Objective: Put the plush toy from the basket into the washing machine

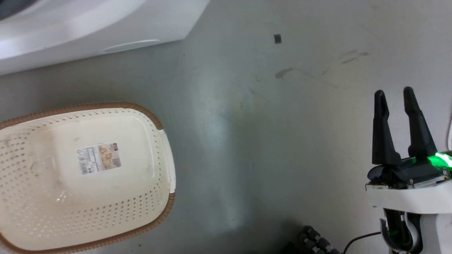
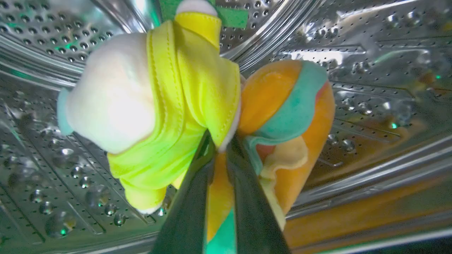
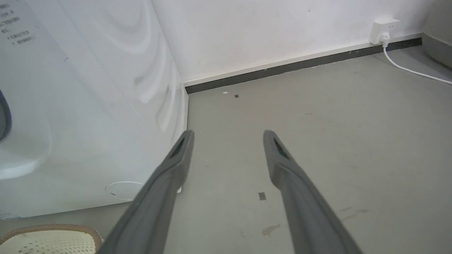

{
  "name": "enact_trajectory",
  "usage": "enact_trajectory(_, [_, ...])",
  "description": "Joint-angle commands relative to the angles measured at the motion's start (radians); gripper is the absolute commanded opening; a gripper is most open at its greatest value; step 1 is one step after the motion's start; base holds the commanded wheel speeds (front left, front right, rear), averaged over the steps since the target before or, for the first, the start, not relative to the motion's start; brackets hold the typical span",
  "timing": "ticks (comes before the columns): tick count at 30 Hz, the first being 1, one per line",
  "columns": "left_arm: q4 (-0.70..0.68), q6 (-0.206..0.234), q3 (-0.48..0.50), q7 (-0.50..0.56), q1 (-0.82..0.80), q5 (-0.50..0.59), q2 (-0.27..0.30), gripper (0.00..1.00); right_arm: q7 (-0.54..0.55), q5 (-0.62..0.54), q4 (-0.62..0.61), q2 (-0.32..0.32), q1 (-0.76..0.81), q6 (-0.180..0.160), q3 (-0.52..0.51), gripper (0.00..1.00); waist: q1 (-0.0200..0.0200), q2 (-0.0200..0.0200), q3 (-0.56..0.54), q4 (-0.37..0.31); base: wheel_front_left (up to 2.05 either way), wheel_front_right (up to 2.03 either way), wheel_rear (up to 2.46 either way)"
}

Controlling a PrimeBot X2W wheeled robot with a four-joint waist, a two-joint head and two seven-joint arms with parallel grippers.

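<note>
Reading the basket (image 1: 31, 197) first: a paper label (image 1: 99, 158) with a barcode sits on its inner bottom, the print too small to make out. Small writing on the washing machine (image 3: 88, 106) is blurred too. Over to the left tool (image 2: 220, 143), pinching the plush toy (image 2: 183, 98) where yellow clothing meets orange burger cushion, and the toy is inside the shiny perforated drum (image 2: 370, 70). The right tool (image 1: 394, 92) hovers over the grey floor (image 1: 265, 141) beside the machine, fingers spread, gripping nothing. A small black mark (image 1: 277, 38) lies ahead of it. By the white wall (image 3: 265, 35): a socket (image 3: 383, 30), a white cable (image 3: 409, 68) trailing across the floor, and a dark skirting strip (image 3: 300, 63).
</note>
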Motion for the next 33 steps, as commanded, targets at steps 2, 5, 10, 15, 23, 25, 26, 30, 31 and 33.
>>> enact_trajectory(2, [0.065, -0.006, 0.005, 0.005, -0.039, -0.031, 0.002, 0.00, -0.004, 0.024, -0.015, 0.000, -0.018, 0.001, 0.001, 1.00, -0.0003, 0.0000, 0.024, -0.019, 0.00, 0.00, 0.00])
enact_trajectory(5, [0.120, -0.009, -0.003, 0.004, -0.056, -0.054, 0.006, 0.00, -0.004, 0.031, -0.023, 0.000, -0.020, 0.001, 0.001, 1.00, -0.0003, 0.0000, 0.031, -0.022, 0.00, 0.00, 0.00])
enact_trajectory(10, [0.176, -0.011, -0.018, -0.042, -0.067, -0.072, -0.003, 0.20, -0.004, 0.028, -0.025, 0.000, -0.021, 0.001, -0.008, 1.00, -0.0003, 0.0000, 0.030, -0.015, 0.00, 0.00, 0.00])
enact_trajectory(15, [0.226, -0.012, -0.043, -0.103, -0.054, -0.087, -0.023, 1.00, -0.004, 0.013, -0.021, 0.000, -0.028, 0.001, -0.021, 1.00, -0.0003, 0.0000, 0.002, 0.007, 0.00, 0.00, 0.00])
enact_trajectory(23, [0.296, -0.013, -0.072, -0.253, 0.040, -0.121, -0.082, 1.00, -0.004, -0.032, -0.010, 0.000, -0.016, 0.001, -0.046, 1.00, -0.0003, 0.0000, -0.125, 0.058, 0.00, 0.00, 0.00])
enact_trajectory(25, [0.308, -0.013, -0.095, -0.329, 0.103, -0.142, -0.117, 1.00, -0.004, -0.060, -0.003, 0.000, -0.002, 0.001, -0.059, 1.00, -0.0003, 0.0000, -0.206, 0.091, 0.00, 0.00, 0.00])
enact_trajectory(26, [0.311, -0.013, -0.104, -0.352, 0.126, -0.149, -0.129, 1.00, -0.004, -0.070, -0.001, 0.000, 0.004, 0.001, -0.063, 1.00, -0.0003, 0.0000, -0.232, 0.102, 0.00, 0.00, 0.00])
enact_trajectory(30, [0.307, -0.013, -0.134, -0.437, 0.220, -0.186, -0.176, 1.00, -0.004, -0.108, 0.007, 0.000, 0.029, 0.001, -0.070, 1.00, -0.0003, 0.0000, -0.332, 0.150, 0.00, 0.00, 0.00])
enact_trajectory(31, [0.307, -0.013, -0.134, -0.457, 0.246, -0.198, -0.190, 1.00, -0.004, -0.116, 0.011, 0.000, 0.037, 0.001, -0.071, 1.00, -0.0003, 0.0000, -0.358, 0.164, 0.00, 0.00, 0.00])
enact_trajectory(33, [0.296, -0.013, -0.141, -0.499, 0.298, -0.214, -0.212, 1.00, -0.004, -0.131, 0.017, 0.000, 0.056, 0.001, -0.070, 1.00, -0.0003, 0.0000, -0.405, 0.188, 0.00, 0.00, 0.00])
